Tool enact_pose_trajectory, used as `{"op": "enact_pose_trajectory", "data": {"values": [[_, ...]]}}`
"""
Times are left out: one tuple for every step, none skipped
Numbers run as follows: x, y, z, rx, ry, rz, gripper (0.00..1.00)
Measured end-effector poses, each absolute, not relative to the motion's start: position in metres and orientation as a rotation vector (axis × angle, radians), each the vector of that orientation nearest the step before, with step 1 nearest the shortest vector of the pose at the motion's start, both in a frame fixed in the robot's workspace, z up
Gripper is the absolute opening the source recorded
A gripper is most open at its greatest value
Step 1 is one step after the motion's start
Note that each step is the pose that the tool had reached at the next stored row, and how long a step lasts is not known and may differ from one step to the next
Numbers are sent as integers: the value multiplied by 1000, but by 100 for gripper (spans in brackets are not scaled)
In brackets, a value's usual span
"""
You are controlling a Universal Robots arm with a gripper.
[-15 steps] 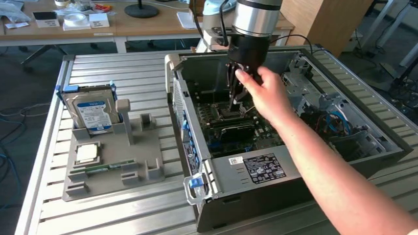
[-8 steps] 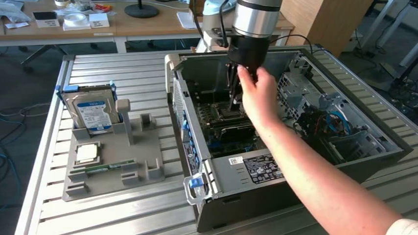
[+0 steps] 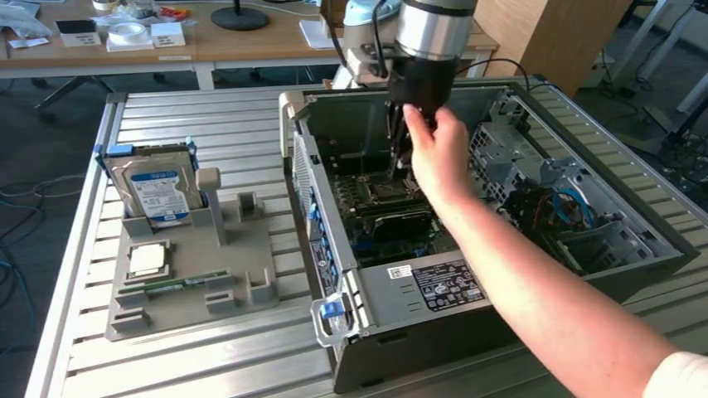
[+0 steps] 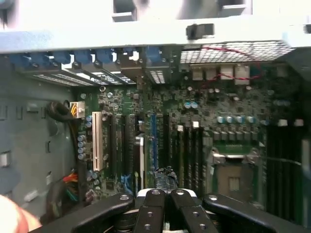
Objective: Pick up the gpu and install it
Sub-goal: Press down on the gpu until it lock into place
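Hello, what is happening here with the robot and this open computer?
A robot arm reaches down into an open computer case lying on the table. Its gripper is shut and hangs just above the motherboard, near the expansion slots. A person's hand is on the arm above the case, right by the gripper. The gpu is not held. On a grey holder at the exterior view's left stand a hard drive and smaller parts.

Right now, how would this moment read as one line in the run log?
gripper: shut, down inside computer case over motherboard | person's hand: on the arm near the gripper | hard drive: standing in gray tray
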State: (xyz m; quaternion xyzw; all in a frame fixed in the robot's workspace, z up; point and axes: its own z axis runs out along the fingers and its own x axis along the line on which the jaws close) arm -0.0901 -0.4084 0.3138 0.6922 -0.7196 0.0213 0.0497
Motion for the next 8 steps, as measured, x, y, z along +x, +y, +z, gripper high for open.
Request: {"op": "enact_pose_trajectory", "data": {"values": [[-87,-403,319,2114,-2199,61,11],[-83,-397,323,2127,-2212,54,11],[-80,-391,326,2140,-2226,47,11],[-77,-387,328,2152,-2239,40,11],[-75,-384,329,2160,-2248,35,11],[-75,-383,329,2164,-2252,33,11],[-75,-383,329,2165,-2253,32,11],[-75,-383,329,2165,-2254,32,11]]}}
